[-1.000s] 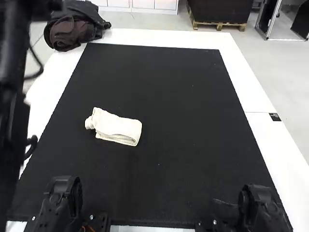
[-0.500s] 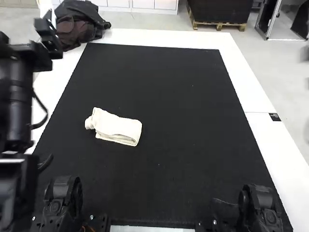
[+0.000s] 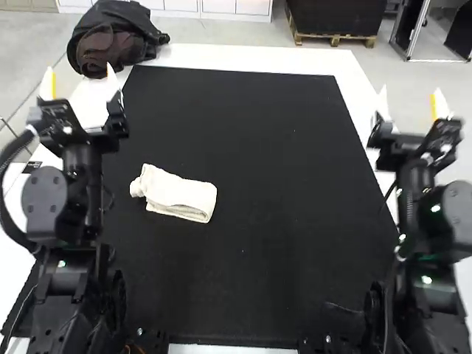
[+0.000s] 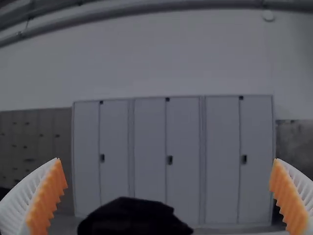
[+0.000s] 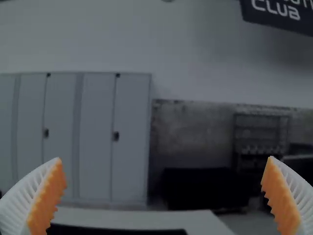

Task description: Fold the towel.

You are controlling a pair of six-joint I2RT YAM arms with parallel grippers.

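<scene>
Black mat (image 3: 243, 133): matte, flat, roughly rectangular, taken as landmark. It is bordered by a smooth, plain white table top (image 3: 221, 55). A soft, crumpled bundle of dark cloth (image 3: 118, 37), black with a dull brownish patch, is set outside the mat's far left corner.

Towel (image 3: 181, 196): off-white, fabric soft and matte. Laid on the mat, left of its middle, with black surface on all sides. Folded down to a small, thick packet, longer from side to side than front to back. Stacked layers are exposed along the near edge; a rounded bend is formed at the right end. The left end is bunched into a small knob, narrower than the rest. Upper face mostly smooth, with slight creases. The packet is slanted a little, its right end nearer the arms.

Left gripper (image 3: 81, 81): released, fingers spread wide, seen by the mat's far left edge, well apart from the towel. Right gripper (image 3: 411, 102): also released, fingers spread wide, seen outside the mat's right edge. In both wrist views, white ribbed fingers (image 4: 19, 200) are faced with orange pads (image 5: 49, 193), toothed along the inner side, with a broad gap between each pair.
</scene>
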